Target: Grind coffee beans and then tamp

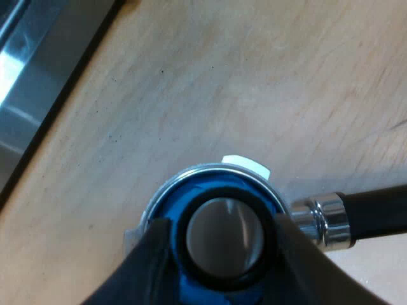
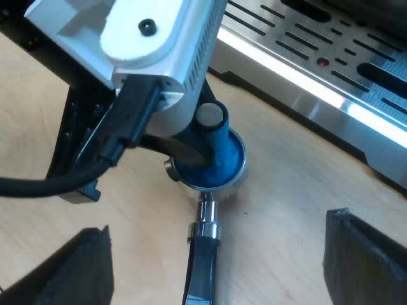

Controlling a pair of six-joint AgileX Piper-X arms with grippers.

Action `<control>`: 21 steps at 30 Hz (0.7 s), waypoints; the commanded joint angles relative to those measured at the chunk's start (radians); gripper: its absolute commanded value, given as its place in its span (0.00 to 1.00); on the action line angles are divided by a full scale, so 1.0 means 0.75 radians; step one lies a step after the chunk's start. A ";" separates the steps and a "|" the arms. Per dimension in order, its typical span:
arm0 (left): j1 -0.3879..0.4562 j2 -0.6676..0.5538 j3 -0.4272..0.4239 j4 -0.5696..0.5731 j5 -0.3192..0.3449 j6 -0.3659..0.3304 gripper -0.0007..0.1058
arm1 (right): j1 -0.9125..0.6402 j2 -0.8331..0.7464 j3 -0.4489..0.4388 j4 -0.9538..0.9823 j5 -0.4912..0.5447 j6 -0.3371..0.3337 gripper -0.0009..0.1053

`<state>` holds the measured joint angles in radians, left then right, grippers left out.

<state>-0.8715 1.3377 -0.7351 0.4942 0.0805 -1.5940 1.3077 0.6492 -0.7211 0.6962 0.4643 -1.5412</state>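
Observation:
The metal holder lies on the wooden table, its dark handle pointing away from the basket. The blue tamper, with a round metal top inside a black ring, stands upright in the basket. My left gripper is shut on the tamper, one black finger on each side. In the right wrist view the tamper sits in the holder under the left arm's gripper. My right gripper is open, its fingers spread wide on either side of the handle, not touching it.
The espresso machine's slotted metal drip tray runs close beside the holder; its steel edge also borders the wooden table. The left arm's body hangs over the holder on the side away from the handle.

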 commanded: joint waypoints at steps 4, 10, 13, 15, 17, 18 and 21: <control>0.003 0.039 0.000 0.107 0.008 -0.004 0.01 | 0.000 -0.010 -0.003 -0.006 0.014 -0.004 0.66; 0.003 0.039 -0.114 0.135 0.008 -0.004 0.01 | 0.000 -0.010 -0.003 -0.006 0.014 -0.004 0.66; 0.003 0.037 -0.176 0.170 0.008 -0.004 0.01 | 0.000 -0.010 -0.003 -0.006 0.014 -0.004 0.66; 0.003 0.030 -0.210 0.189 0.008 -0.004 0.01 | 0.000 -0.010 -0.003 -0.006 0.014 -0.004 0.66; 0.003 0.012 -0.235 0.193 0.008 -0.004 0.01 | 0.000 -0.010 -0.003 -0.006 0.014 -0.004 0.66; 0.003 0.007 -0.240 0.193 0.008 -0.004 0.01 | 0.000 -0.010 -0.003 -0.006 0.014 -0.004 0.66; 0.003 -0.038 -0.259 0.203 -0.003 -0.004 0.01 | 0.000 -0.010 -0.003 -0.006 0.014 -0.004 0.66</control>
<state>-0.8715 1.3251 -0.9198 0.6436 0.0821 -1.5940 1.3077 0.6492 -0.7211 0.6962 0.4643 -1.5412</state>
